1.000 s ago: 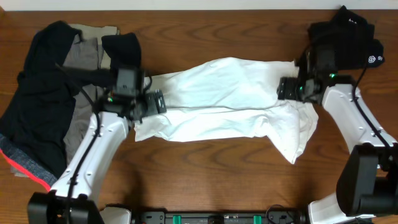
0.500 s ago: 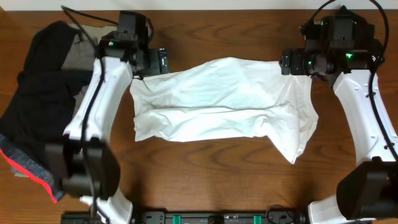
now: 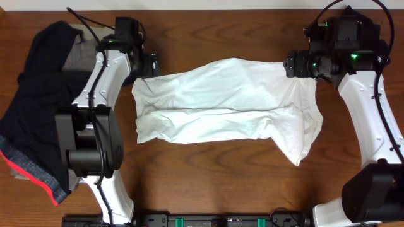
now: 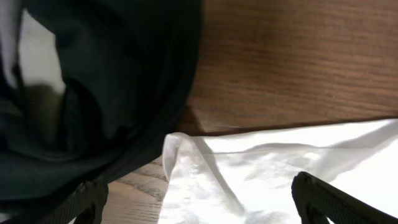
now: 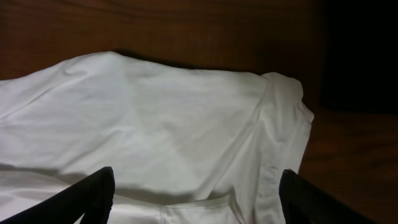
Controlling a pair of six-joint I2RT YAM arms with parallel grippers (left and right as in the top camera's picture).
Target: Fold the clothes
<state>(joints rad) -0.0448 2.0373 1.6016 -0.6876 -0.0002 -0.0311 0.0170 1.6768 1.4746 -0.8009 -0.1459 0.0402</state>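
A white shirt (image 3: 227, 104) lies folded lengthwise across the middle of the wooden table, one sleeve hanging toward the front right. My left gripper (image 3: 153, 65) hovers open over the shirt's far left corner (image 4: 205, 168). My right gripper (image 3: 291, 65) hovers open over the shirt's far right corner (image 5: 186, 137). Neither holds cloth.
A pile of dark and grey clothes (image 3: 44, 107) with a red-trimmed piece lies at the left; its dark cloth (image 4: 93, 93) fills the left wrist view's left side. A black garment (image 3: 353, 31) sits at the far right corner.
The shirt was already folded and both grippers were already open. The left gripper has since moved toward the far side and come down; the right arm has risen.
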